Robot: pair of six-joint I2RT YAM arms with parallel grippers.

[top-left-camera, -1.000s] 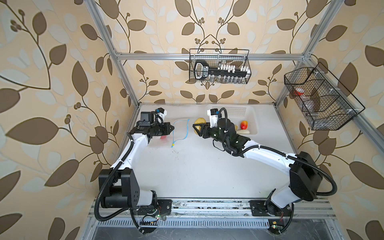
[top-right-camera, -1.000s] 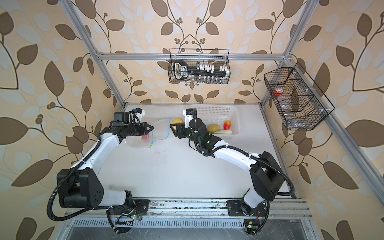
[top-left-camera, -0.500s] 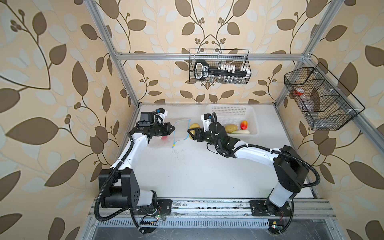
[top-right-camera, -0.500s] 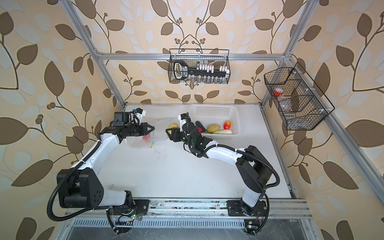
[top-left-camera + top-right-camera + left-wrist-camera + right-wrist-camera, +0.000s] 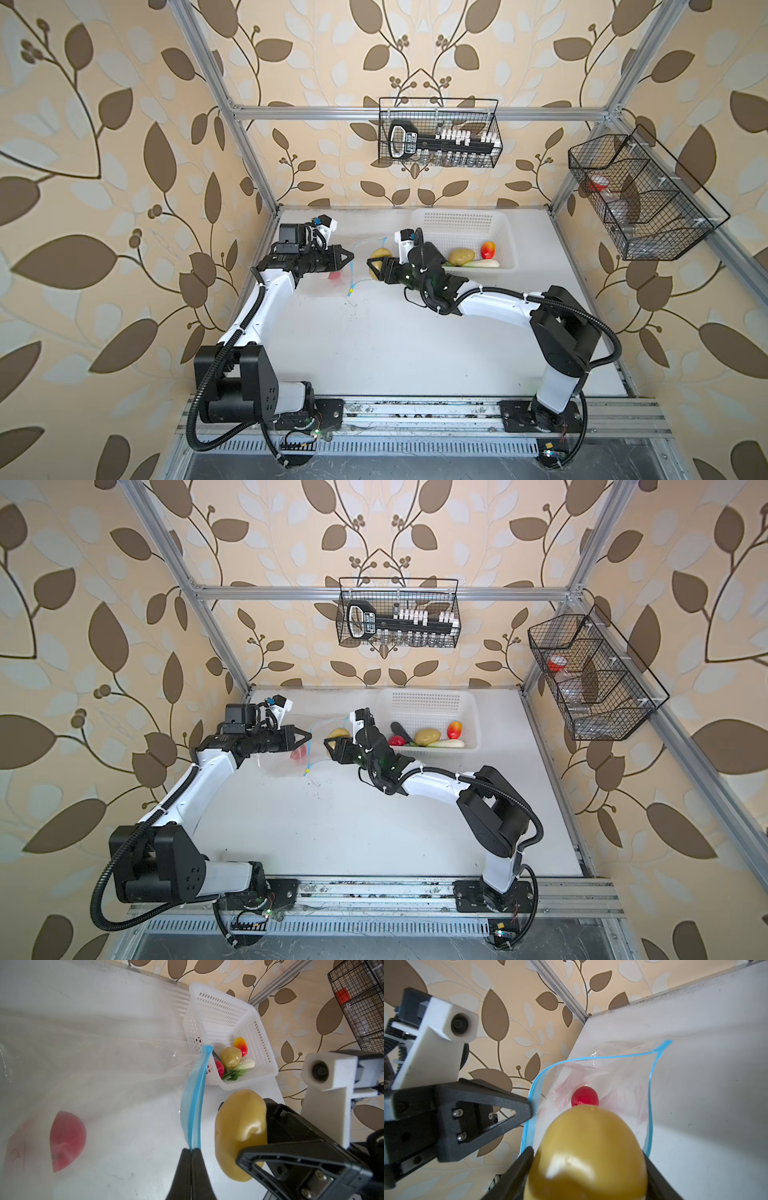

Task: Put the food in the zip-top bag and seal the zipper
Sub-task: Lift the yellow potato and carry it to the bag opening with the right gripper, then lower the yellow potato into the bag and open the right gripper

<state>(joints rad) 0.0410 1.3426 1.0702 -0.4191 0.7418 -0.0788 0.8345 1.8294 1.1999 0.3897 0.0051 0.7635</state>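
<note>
Now, right hand [image 5: 372, 269] level, clasping potato [image 5: 239, 1132], left hand [image 5: 350, 262] pinching zipper [image 5: 196, 1095]

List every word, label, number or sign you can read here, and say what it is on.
No text here can be read.
Label on the black tool in the hanging wire basket: pale lettering, too small to read.
Faint reddish print on the zip-top bag, seen in the left wrist view: blurred, unreadable.

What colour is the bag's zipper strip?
Light blue; the zipper strip shows best in the left wrist view.
</note>
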